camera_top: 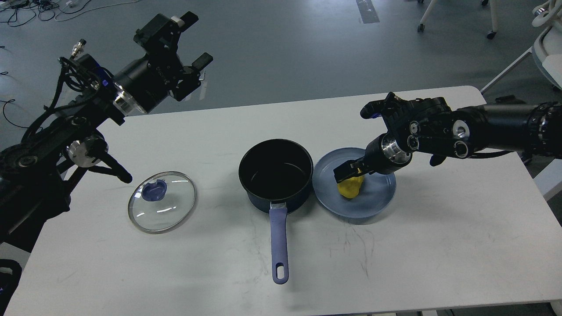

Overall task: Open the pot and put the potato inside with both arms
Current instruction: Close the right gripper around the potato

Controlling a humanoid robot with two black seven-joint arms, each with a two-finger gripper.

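Note:
The dark blue pot [275, 173] stands open in the middle of the white table [439, 228], its blue handle pointing toward me. Its glass lid [161, 201] with a blue knob lies flat on the table to the pot's left. The yellow potato [351, 187] lies on a blue plate [377, 197] right of the pot. My right gripper [349, 170] is low over the potato's top, touching or just above it; its dark fingers cannot be told apart. My left gripper [196, 39] is open and empty, raised high beyond the table's far left edge.
The pot's handle [279, 243] reaches toward the table's front edge. Chair legs [456, 17] and a white frame [544, 39] stand on the floor at the far right. Cables [39, 6] lie on the floor at the far left.

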